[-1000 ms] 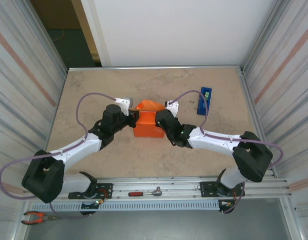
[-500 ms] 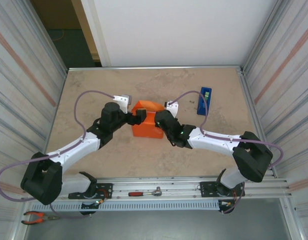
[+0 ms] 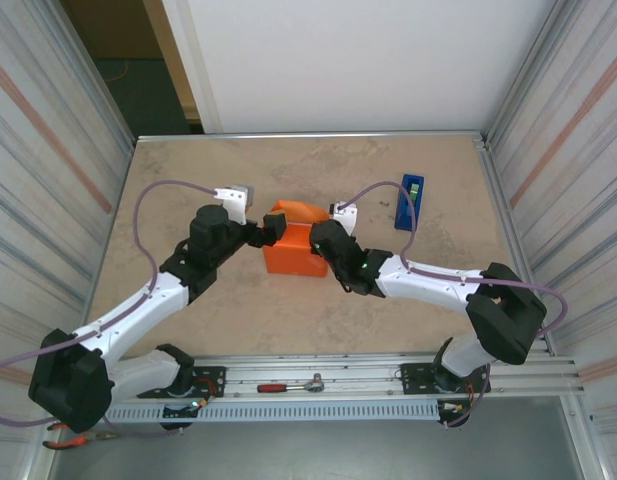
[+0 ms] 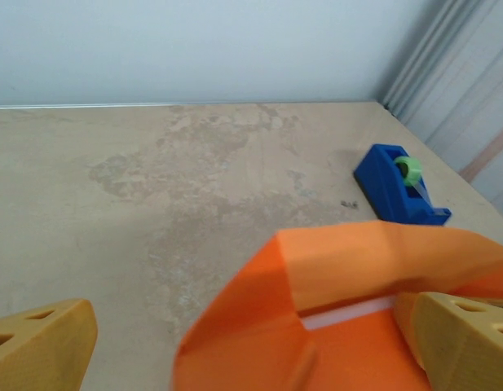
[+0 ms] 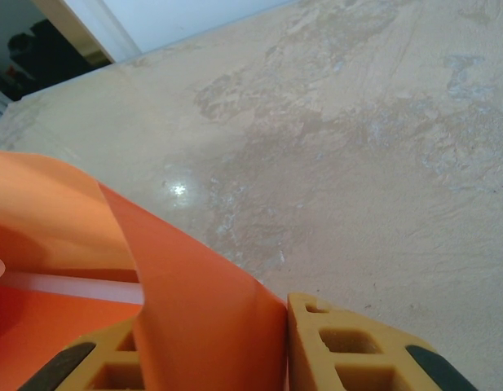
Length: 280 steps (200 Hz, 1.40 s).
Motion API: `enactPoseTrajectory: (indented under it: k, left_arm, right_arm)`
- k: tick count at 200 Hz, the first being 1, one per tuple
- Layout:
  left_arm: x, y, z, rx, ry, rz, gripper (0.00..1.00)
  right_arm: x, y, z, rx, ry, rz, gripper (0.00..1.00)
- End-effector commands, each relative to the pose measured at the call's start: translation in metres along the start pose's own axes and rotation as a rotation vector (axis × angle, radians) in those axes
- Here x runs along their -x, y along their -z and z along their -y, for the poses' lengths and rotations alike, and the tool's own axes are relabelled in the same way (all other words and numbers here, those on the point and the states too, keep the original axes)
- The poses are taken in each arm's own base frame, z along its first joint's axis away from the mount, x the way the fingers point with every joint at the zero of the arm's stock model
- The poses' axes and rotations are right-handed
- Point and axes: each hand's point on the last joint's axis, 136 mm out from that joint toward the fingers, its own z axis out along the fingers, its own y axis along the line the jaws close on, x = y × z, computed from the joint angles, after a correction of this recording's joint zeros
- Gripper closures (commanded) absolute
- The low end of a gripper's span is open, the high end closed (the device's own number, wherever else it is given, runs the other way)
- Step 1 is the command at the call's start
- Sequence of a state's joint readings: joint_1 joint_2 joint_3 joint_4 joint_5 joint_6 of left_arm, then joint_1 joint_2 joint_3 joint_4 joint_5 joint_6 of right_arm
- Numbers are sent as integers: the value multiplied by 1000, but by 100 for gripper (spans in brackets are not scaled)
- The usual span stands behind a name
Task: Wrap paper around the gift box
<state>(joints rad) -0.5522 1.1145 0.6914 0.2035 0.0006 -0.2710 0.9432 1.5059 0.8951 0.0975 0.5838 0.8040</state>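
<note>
The left gripper (image 3: 263, 234) has been opened wide and drawn off the paper (image 3: 293, 258), whose fold is now pinched by the right gripper (image 3: 318, 238) alone.

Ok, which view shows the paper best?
Top external: most of the folded paper is visible, outline partly hidden by the grippers. Left wrist gives a raised flap close up, cropped at the bottom; right wrist gives a curled edge, also cropped.

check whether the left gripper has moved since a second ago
Yes. The left gripper has drawn back to the left, away from the blue tape dispenser, and its jaws have opened wide at the left side of the paper.
</note>
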Motion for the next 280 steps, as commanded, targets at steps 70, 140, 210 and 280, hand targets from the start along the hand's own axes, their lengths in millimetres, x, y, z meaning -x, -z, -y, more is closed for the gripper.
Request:
enactPoseTrajectory:
  k: [70, 140, 210, 280]
  left_arm:
    - [-50, -35, -9, 135, -127, -172, 1]
    - [-29, -14, -66, 412, -115, -154, 1]
    - [31, 21, -78, 375, -37, 19, 1]
    - [33, 26, -43, 161, -6, 60, 1]
  right_arm:
    - [-57, -7, 30, -77, 108, -166, 73]
    - [-57, -7, 31, -79, 103, -163, 73]
    - [-57, -7, 34, -84, 97, -166, 73]
    - [-59, -7, 34, -86, 95, -170, 73]
